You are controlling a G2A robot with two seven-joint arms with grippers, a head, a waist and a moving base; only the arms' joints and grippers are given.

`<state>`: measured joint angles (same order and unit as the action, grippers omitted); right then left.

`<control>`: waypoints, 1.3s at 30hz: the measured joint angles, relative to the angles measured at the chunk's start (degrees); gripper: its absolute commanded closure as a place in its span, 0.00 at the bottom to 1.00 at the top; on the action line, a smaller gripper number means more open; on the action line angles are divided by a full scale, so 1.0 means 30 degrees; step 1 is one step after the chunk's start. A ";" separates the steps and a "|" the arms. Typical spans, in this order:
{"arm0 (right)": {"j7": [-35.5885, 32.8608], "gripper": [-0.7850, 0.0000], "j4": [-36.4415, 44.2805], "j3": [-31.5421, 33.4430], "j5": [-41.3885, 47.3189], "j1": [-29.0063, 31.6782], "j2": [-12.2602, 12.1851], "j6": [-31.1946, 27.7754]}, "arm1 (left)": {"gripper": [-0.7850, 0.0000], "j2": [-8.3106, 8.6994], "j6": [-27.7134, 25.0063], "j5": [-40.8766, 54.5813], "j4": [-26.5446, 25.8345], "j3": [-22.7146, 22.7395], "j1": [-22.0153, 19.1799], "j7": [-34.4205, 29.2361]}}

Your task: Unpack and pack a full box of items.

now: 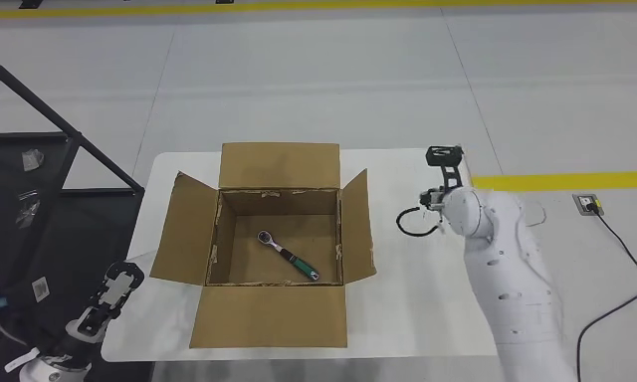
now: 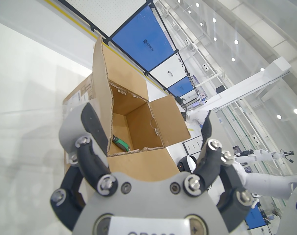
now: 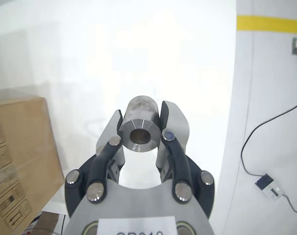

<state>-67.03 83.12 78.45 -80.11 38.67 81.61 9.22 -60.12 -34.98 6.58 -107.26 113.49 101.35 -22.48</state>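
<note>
An open cardboard box (image 1: 279, 165) stands in the middle of the white table (image 1: 408, 312), all its flaps folded out. Inside it lies a ratchet wrench (image 1: 287, 255) with a green handle, also seen as a green tip (image 2: 120, 144) past the box flap (image 2: 138, 121). My left gripper (image 1: 124, 273) hangs open off the table's near left corner, its empty fingers (image 2: 89, 121) pointing at the box. My right gripper (image 3: 141, 113) is shut on a hollow steel cylinder (image 3: 141, 128), held above bare table (image 3: 138, 50) to the right of the box (image 3: 21, 143). The right arm (image 1: 478, 233) covers it from above.
A black metal frame (image 1: 60, 163) with dark shelving stands left of the table. On the floor to the right are a yellow tape line (image 3: 270, 24), a wall-type socket (image 1: 587, 205) with a black cable, and a small adapter (image 3: 270, 188).
</note>
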 measured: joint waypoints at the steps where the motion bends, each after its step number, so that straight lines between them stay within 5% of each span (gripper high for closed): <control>1: -0.0463 1.00 0.1820 -0.0507 -0.0676 0.0529 0.0020 0.0235 | 0.00 0.0000 0.0000 0.0000 0.0000 0.0000 0.0000 0.0000; 6: -0.1659 1.00 0.8541 -0.3947 -0.3755 0.1211 0.0290 0.0282 | 0.00 0.0000 0.0000 0.0000 0.0000 0.0000 0.0000 0.0000; 10: -0.1681 1.00 0.8458 -0.6743 -0.4180 -0.0545 0.0777 -0.0423 | 0.00 0.0000 0.0000 0.0000 0.0000 0.0000 0.0000 0.0000; 14: -0.1072 1.00 0.5348 -0.9050 -0.1779 -0.3325 0.1529 -0.2029 | 0.00 0.0000 0.0000 0.0000 0.0000 0.0000 0.0000 0.0000; 24: 0.2139 1.00 -0.8810 -1.4629 0.5566 -0.9598 0.4970 -0.4997 | 0.00 0.0000 0.0000 0.0000 0.0000 0.0000 0.0000 0.0000; 33: 0.4695 1.00 -1.8509 -1.6772 0.9251 -1.0751 0.8200 -0.7106 | 0.00 0.0000 0.0000 0.0000 0.0000 0.0000 0.0000 0.0000; 39: 0.5467 1.00 -2.2098 -1.7126 0.9706 -1.0705 0.9529 -0.6874 | 0.00 0.0000 0.0000 0.0000 0.0000 0.0000 0.0000 0.0000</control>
<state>-50.63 16.82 27.07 -51.00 6.55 110.20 -11.40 -60.12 -34.98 6.58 -107.26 113.49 101.35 -22.48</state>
